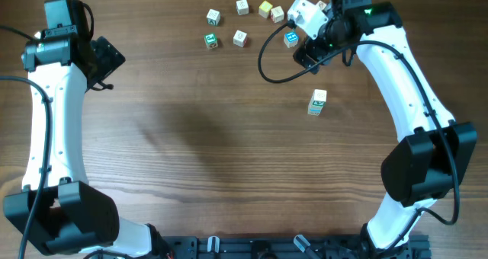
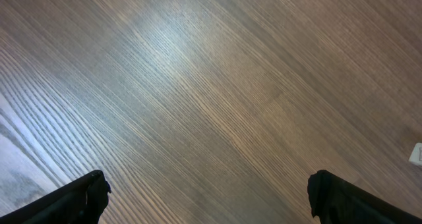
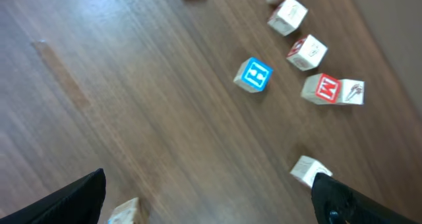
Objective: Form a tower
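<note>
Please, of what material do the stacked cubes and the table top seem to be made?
The tower: probably pale wood, matte, with a printed green face. The table: brown wood or wood-look laminate, with straight grain lines and a soft sheen; which of the two, I cannot tell.

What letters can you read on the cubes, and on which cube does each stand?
"M": red face of a pale cube.
"H", probably: blue-faced cube.
Tower: green mark, too small to read.
Other cubes: marks blurred or too small to read.
</note>
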Robot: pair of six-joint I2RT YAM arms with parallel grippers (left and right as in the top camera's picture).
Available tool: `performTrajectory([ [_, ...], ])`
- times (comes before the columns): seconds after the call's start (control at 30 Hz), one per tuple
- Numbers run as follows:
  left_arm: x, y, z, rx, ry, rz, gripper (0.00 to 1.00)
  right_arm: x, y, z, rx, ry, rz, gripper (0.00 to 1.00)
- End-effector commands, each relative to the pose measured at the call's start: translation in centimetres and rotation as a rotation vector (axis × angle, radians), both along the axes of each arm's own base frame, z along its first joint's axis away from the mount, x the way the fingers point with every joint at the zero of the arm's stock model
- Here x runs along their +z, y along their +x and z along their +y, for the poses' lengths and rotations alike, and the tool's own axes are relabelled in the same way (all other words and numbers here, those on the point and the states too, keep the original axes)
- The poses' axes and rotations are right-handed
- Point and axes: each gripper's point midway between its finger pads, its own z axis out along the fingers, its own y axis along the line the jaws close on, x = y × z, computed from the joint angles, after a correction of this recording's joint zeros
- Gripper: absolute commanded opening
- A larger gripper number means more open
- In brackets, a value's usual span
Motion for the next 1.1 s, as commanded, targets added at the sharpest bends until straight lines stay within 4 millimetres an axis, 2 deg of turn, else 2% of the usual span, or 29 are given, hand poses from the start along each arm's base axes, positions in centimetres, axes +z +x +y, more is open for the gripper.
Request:
performTrajectory([
  [0.0,-0.5,-0.1,0.1,0.018,-0.010,0.010,1.00,-0.4,-1.7,0.2,0.030,0.011,0.069,1.00],
  [0.07,-0.5,-0.1,0.1,0.018,-0.010,0.010,1.00,-1.3,-4.3,-0.3,0.173,-0.059,0.139,1.00],
  [0.13,-0.5,-0.1,0.1,0.018,-0.010,0.010,1.00,-2.1,-7.8,-1.2,0.331,-0.123,0.247,1.00],
  [0.23,-0.5,-0.1,0.1,0.018,-0.010,0.010,1.00,-2.8,-10.1,-2.0,0.431,-0.167,0.325,1.00],
  [0.33,-0.5,-0.1,0.1,0.018,-0.009,0.010,1.00,-5.3,-10.3,-4.0,0.444,-0.291,0.347,1.00],
  [0.47,-0.5,-0.1,0.1,0.018,-0.010,0.010,1.00,-6.9,-9.8,-3.9,0.456,-0.295,0.322,1.00],
  [0.63,-0.5,-0.1,0.1,0.018,-0.010,0.010,1.00,-9.0,-10.5,-4.2,0.460,-0.300,0.347,1.00],
  [0.7,-0.5,-0.1,0.1,0.018,-0.010,0.010,1.00,-9.9,-10.3,-4.2,0.459,-0.303,0.338,1.00],
  [0.8,-0.5,-0.1,0.1,0.018,-0.010,0.010,1.00,-10.1,-9.0,-3.9,0.449,-0.302,0.292,1.00],
  [0.87,-0.5,-0.1,0.1,0.018,-0.010,0.010,1.00,-10.5,-9.1,-3.9,0.451,-0.302,0.304,1.00],
  [1.0,-0.5,-0.1,0.1,0.018,-0.010,0.010,1.00,-13.3,-10.1,-4.0,0.440,-0.298,0.409,1.00],
  [1.07,-0.5,-0.1,0.1,0.018,-0.010,0.010,1.00,-13.9,-10.4,-3.8,0.451,-0.301,0.426,1.00],
])
